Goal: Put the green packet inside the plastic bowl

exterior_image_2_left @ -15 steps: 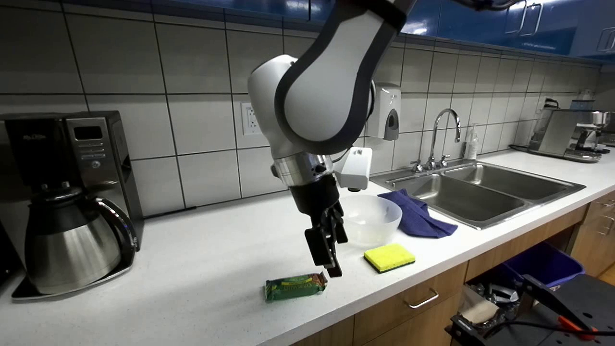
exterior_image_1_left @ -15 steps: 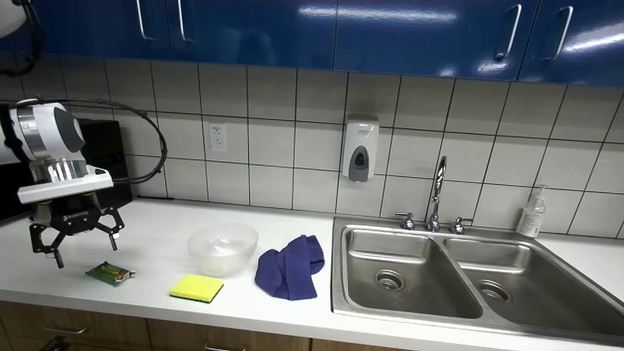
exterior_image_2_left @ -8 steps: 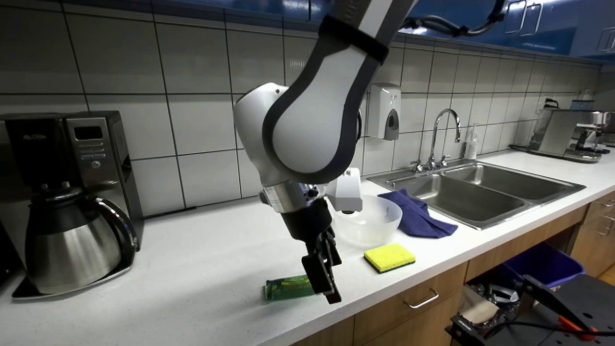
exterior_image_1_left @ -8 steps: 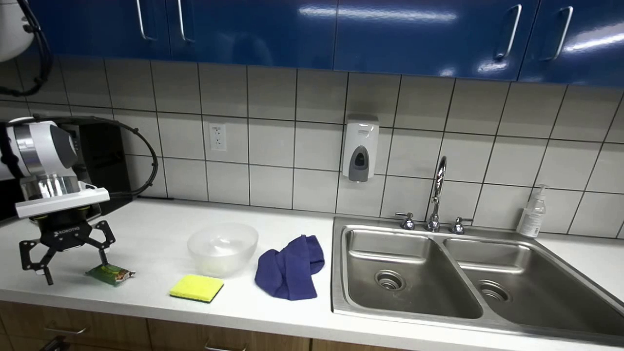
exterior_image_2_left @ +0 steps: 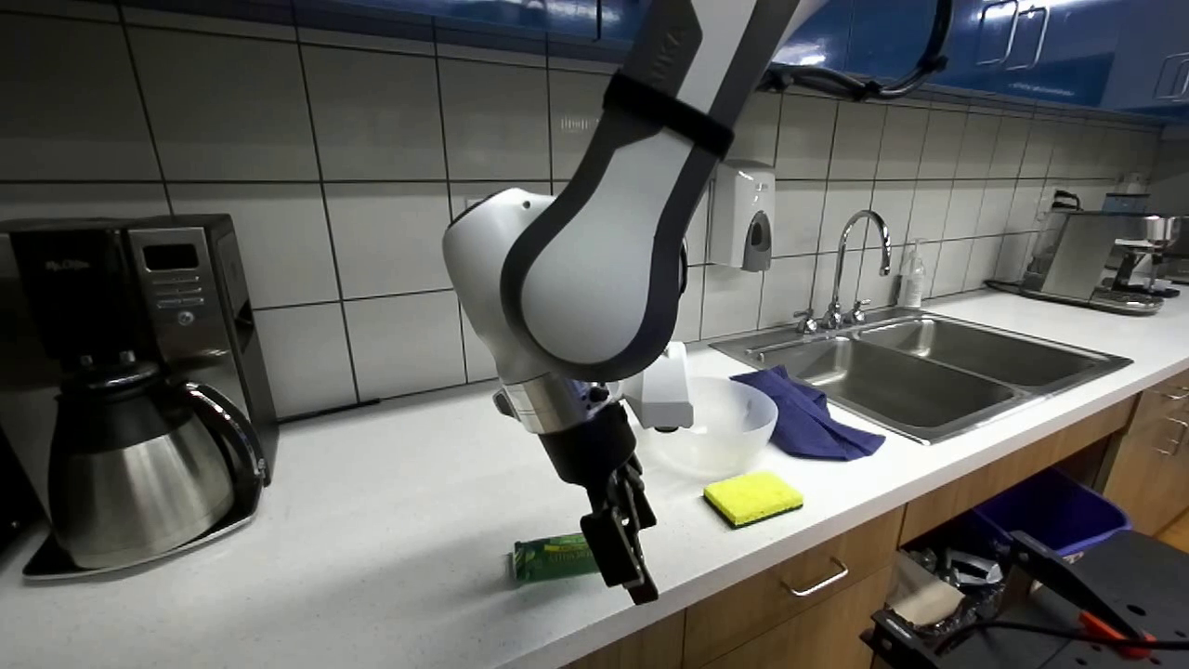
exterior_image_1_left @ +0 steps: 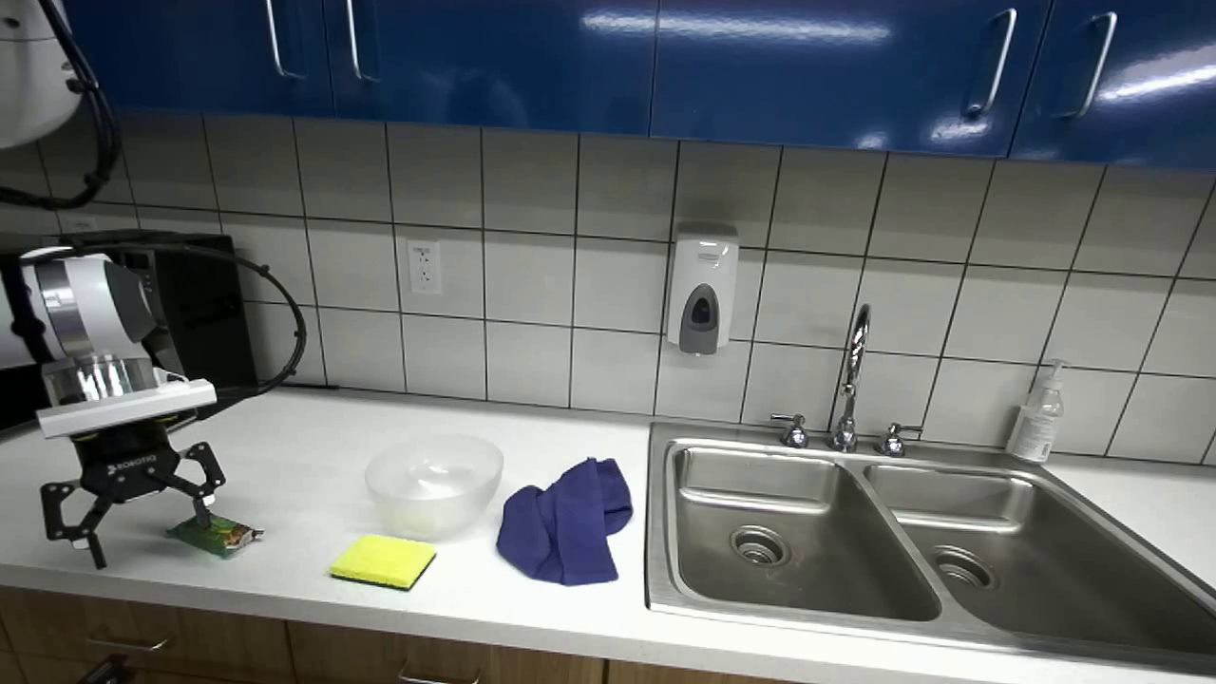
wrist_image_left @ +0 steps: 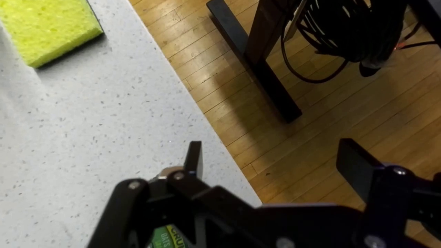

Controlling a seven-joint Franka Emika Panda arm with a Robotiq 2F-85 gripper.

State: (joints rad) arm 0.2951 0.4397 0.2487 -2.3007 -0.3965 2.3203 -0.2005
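Observation:
The green packet (exterior_image_1_left: 220, 538) lies flat on the white counter. It also shows in an exterior view (exterior_image_2_left: 550, 559), its right end hidden behind the gripper, and as a small piece at the bottom of the wrist view (wrist_image_left: 162, 237). The translucent plastic bowl (exterior_image_1_left: 434, 484) stands upright on the counter, also in an exterior view (exterior_image_2_left: 729, 429), and holds nothing that I can see. My gripper (exterior_image_1_left: 150, 540) is open and low over the counter's front part, also in the wrist view (wrist_image_left: 270, 151). One finger overlaps the packet; I cannot tell if it touches. Nothing is between the fingers.
A yellow sponge (exterior_image_1_left: 384, 561) lies in front of the bowl and a blue cloth (exterior_image_1_left: 567, 522) lies beside it. The double sink (exterior_image_1_left: 807, 532) is beyond the cloth. A coffee maker (exterior_image_2_left: 139, 418) stands at the back. The counter's front edge (wrist_image_left: 206, 120) is close to the gripper.
My gripper has come down toward the counter, mostly in the first half second, and now overlaps the packet in both exterior views. The packet and bowl have not moved.

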